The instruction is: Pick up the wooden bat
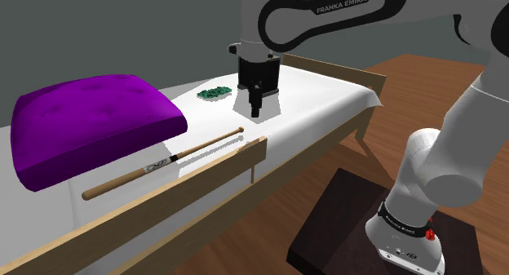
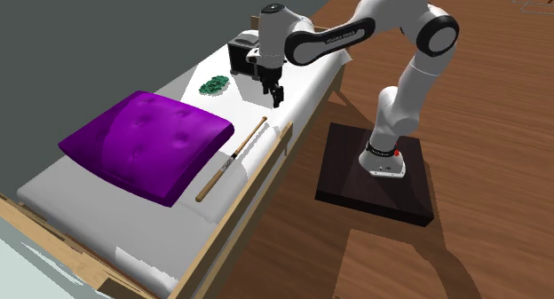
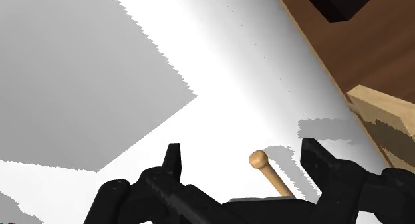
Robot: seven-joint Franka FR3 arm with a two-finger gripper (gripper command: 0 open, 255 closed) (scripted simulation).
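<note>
Hovering spread end effector [image 1: 256,112] over knob of bat [image 1: 164,162], beside rail [image 1: 236,161]

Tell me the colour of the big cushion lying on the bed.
The cushion is bright purple, plain with no pattern; the shoulder view shows it best.
</note>
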